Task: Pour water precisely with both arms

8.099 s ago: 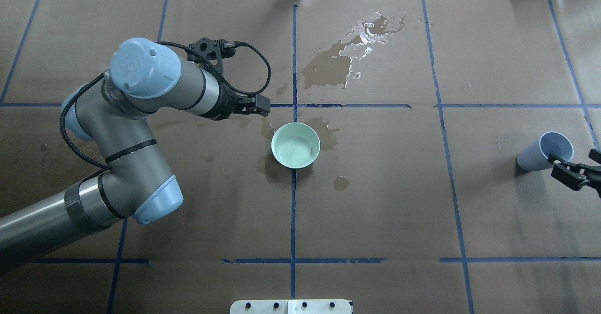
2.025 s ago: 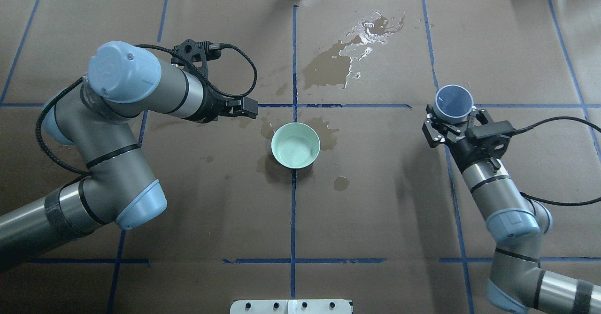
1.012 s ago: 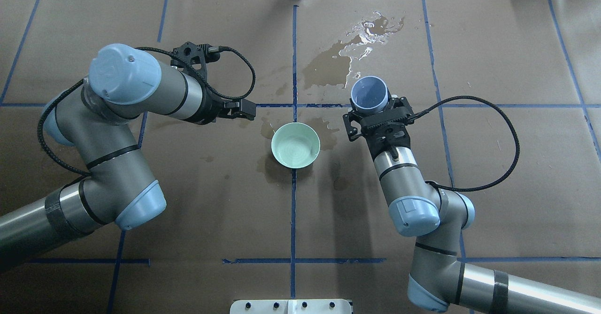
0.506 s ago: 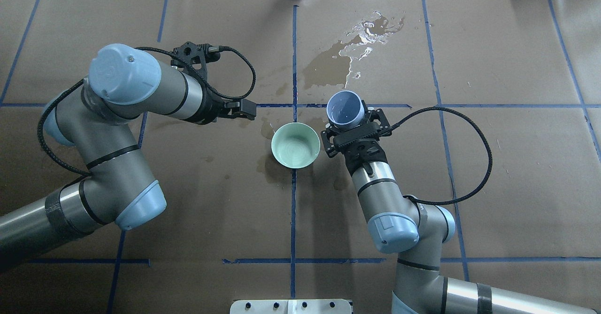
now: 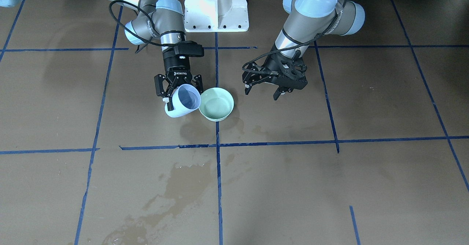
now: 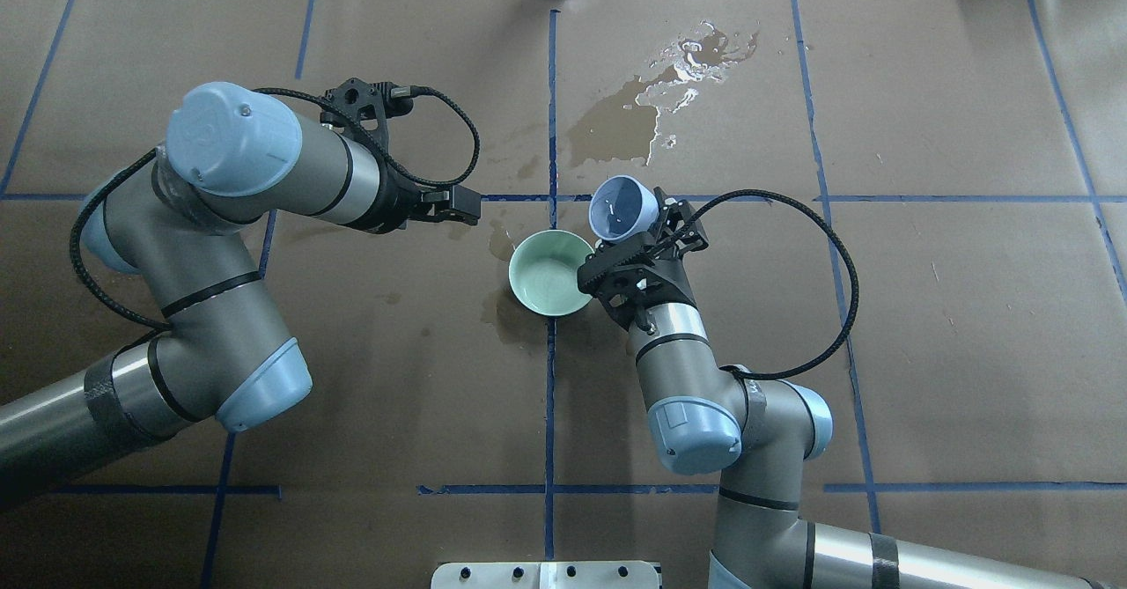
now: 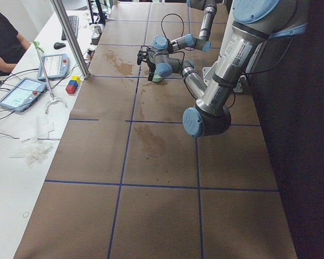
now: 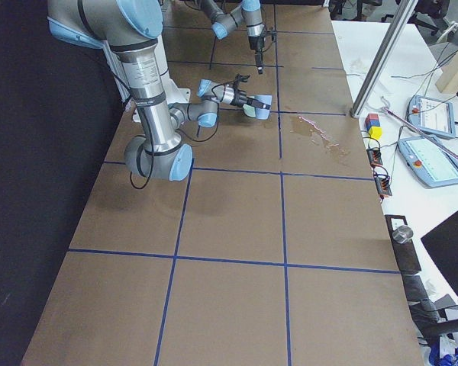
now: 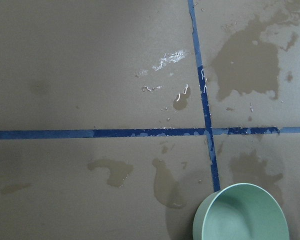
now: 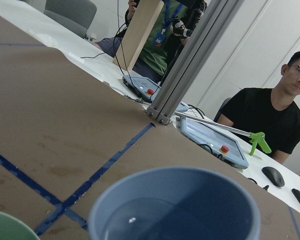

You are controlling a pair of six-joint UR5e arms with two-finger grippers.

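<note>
The right gripper (image 5: 178, 91), clasping the cup (image 5: 183, 101), had come from the table's right edge and begun tipping it at the bowl (image 5: 217, 105); the left gripper (image 5: 262, 90) hung parted, empty.

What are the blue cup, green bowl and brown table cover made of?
The blue cup: probably matte plastic, opaque and thin-walled. The green bowl: smooth, faint sheen; plastic or glazed ceramic, unclear. The table cover: likely paper, darkened where wet.
</note>
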